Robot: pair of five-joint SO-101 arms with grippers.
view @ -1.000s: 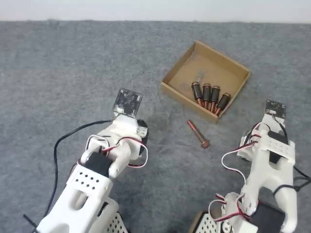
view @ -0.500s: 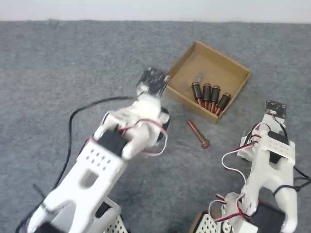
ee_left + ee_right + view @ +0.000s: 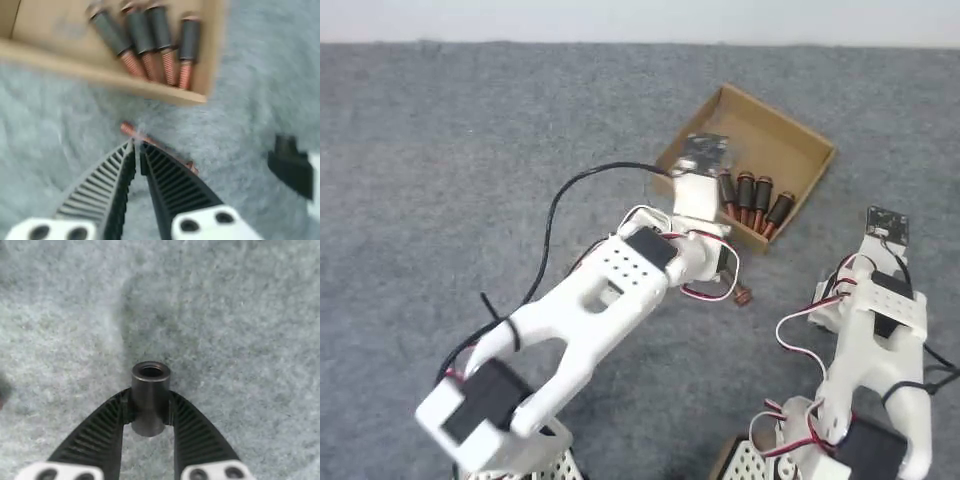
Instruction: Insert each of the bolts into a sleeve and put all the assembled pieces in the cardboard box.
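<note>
The loose bolt (image 3: 134, 133) lies flat on the grey carpet (image 3: 470, 150), outside the cardboard box (image 3: 790, 132) and near the box wall that faces the arms. In the high view only its copper head (image 3: 742, 296) shows past the left arm (image 3: 620, 290), which stretches across the carpet with its wrist over that wall.

In the left wrist view, the left gripper (image 3: 136, 146) hangs right above the bolt. Its jaws are drawn almost together, with only a thin slit between them and nothing held, and one ribbed finger (image 3: 165, 175) covers part of the shank. I cannot tell whether the tips touch the bolt.

The sleeve (image 3: 150, 385), a short dark tube, stands upright in the right gripper (image 3: 149, 401) with its open bore facing the camera. The 2 ribbed fingers press its sides, so this claw is closed on it, above carpet. In the high view the right arm (image 3: 875, 320) stands at the right side of the table, well apart from the box.

The box holds 4 assembled pieces (image 3: 752, 200), each a dark sleeve with a copper threaded end sticking out. They lie side by side in 1 row near a corner, neighbours touching or nearly so. Their threaded ends (image 3: 160, 67) point at the wall closest to the loose bolt.
</note>
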